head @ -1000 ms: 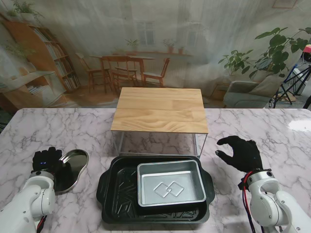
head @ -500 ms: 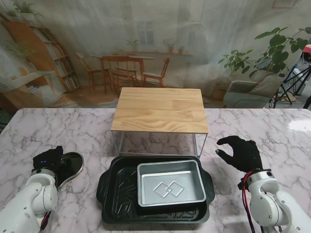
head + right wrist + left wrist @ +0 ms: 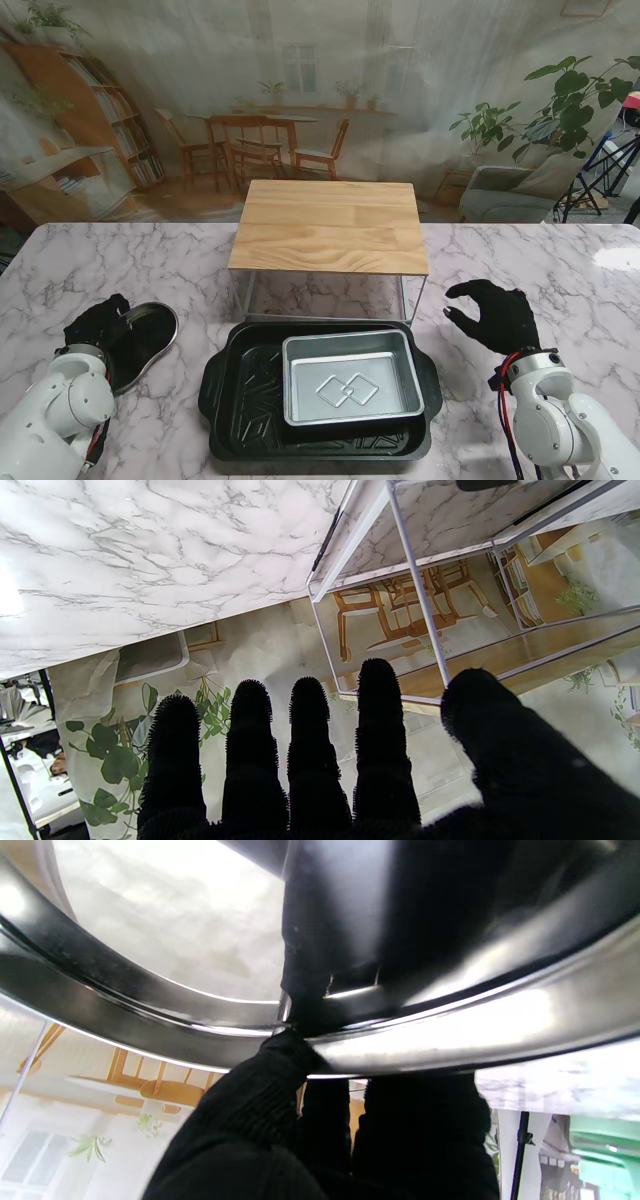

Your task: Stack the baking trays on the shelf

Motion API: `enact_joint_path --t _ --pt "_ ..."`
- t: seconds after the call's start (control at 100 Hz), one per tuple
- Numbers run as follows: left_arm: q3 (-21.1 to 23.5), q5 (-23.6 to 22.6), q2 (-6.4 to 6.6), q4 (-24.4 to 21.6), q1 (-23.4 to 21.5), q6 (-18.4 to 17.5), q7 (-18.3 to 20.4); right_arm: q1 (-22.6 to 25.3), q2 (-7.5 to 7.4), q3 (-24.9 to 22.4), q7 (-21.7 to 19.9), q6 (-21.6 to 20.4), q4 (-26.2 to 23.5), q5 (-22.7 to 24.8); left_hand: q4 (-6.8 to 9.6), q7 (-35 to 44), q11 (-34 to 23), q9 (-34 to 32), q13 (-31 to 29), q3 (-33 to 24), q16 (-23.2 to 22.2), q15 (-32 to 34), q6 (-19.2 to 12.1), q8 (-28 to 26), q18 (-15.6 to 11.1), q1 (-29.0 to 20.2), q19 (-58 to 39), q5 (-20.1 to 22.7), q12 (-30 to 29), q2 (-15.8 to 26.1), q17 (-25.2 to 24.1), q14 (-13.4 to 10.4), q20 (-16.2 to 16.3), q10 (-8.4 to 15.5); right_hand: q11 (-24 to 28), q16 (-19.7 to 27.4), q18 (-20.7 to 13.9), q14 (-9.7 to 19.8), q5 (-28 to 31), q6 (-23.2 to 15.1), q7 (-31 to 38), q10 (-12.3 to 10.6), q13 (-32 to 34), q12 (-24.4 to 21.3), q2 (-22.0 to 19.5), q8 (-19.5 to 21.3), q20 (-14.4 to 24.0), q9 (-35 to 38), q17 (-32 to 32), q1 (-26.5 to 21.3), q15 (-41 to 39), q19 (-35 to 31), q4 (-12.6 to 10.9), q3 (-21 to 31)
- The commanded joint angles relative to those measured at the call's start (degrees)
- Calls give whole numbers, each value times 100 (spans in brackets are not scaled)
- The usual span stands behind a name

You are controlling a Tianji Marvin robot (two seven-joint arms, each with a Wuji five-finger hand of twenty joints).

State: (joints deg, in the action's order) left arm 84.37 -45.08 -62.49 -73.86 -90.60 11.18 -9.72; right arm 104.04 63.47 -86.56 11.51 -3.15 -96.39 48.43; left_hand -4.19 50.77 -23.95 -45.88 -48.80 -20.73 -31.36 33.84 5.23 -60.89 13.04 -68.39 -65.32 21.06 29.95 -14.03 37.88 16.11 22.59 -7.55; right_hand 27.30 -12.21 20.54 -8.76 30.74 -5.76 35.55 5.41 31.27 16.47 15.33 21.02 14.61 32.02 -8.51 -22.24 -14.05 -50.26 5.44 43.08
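Printed backdrop of a dining room and bookshelves behind a marble desk (image 3: 560, 270).

From the stand view: wooden-topped shelf (image 3: 330, 238) on thin white legs at the far middle, nothing on it yet. Just near of it, a black tray (image 3: 232, 385) with a smaller silver tray (image 3: 350, 378) nested inside. At the near left, an oval steel tray (image 3: 150, 335), tilted with one edge raised, pinched at its left rim by the left robot hand (image 3: 98, 325). At the right, the right robot hand (image 3: 495, 315) hovering with fingers spread, holding nothing, near the shelf's right leg. Best to keep the pinch firm, lift the oval tray fully clear of the desk, level it, then carry it high enough to clear the shelf's edge before setting down flat.

From the left wrist view: shiny oval tray rim (image 3: 450, 1030) filling the frame, fingers (image 3: 270, 1075) pressed against its edge. Depth of the grip hard to judge; thumb side hidden behind the metal. Risk of slipping on so smooth a rim, probably.

From the right wrist view: five fingers (image 3: 310, 740) apart and empty, shelf frame (image 3: 420, 595) ahead. Trays out of sight here; only a dark sliver at the frame edge, not identifiable.
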Motion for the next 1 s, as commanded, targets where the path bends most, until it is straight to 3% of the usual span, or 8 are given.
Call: enact_joint_path --t 0.0,0.26,0.54,0.99 --pt "-7 66 -72 17 -106 -56 96 13 13 9 -9 23 0 -6 67 554 -174 -181 -443 -732 -15 246 -470 -260 -295 -558 -440 18 141 389 324 187 -37 16 111 -79 -31 -58 -37 6 -87 45 11 -11 -192 118 50 -7 44 13 225 78 -125 -116" --pt "405 568 -110 -338 -233 -190 403 15 14 0 -6 6 2 -11 70 523 -390 -319 -491 -938 -109 484 -383 -265 -167 -558 -674 179 537 274 436 358 -58 -31 110 -79 -31 -60 -48 13 -88 51 10 -12 -170 114 45 -1 49 33 229 76 -129 -122" --pt "767 928 -119 -498 -316 -373 648 13 13 6 -22 16 2 -22 63 505 -538 -465 -583 -1055 -203 653 -322 -272 -166 -557 -931 313 887 172 455 366 -11 -39 124 -81 -31 -63 -70 20 -91 46 15 -6 -157 110 40 16 48 40 229 75 -130 -127" --pt "1121 1972 -195 -806 -439 -505 986 -2 9 19 -37 26 15 -10 92 350 -567 -620 -642 -1197 -278 788 -283 -145 -24 -556 -1113 598 1131 75 442 469 44 -114 127 -80 -29 -69 -88 23 -86 51 14 -4 -152 108 33 18 44 46 230 73 -129 -130"
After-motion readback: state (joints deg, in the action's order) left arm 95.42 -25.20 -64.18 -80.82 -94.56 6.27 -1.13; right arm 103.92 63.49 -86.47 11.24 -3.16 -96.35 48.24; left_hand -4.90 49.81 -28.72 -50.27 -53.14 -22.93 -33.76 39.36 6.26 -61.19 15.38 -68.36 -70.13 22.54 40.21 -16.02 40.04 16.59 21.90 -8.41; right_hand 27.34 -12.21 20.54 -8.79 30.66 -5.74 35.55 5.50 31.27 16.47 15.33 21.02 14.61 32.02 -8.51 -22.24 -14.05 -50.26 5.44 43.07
